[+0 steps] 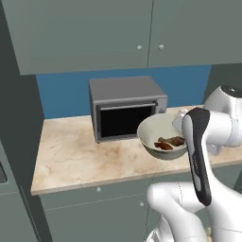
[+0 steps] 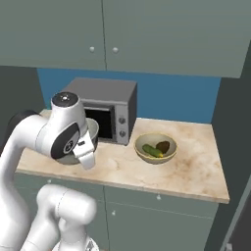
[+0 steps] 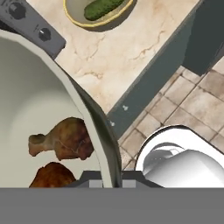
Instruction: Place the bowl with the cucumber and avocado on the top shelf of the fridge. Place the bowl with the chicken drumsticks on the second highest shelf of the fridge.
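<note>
The counter carries a grey microwave against the blue wall, its door closed. Right of the microwave, on the counter, sits the yellowish bowl with cucumber and avocado. In front of the microwave, lifted above the counter, the meat bowl hangs tilted, its rim pinched in the closed jaws of the gripper. Two drumsticks lie inside it.

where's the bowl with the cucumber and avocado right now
The bowl with the cucumber and avocado sits on the marble counter, right of the microwave in the right base view, apart from the hand's bowl of drumsticks.
</note>
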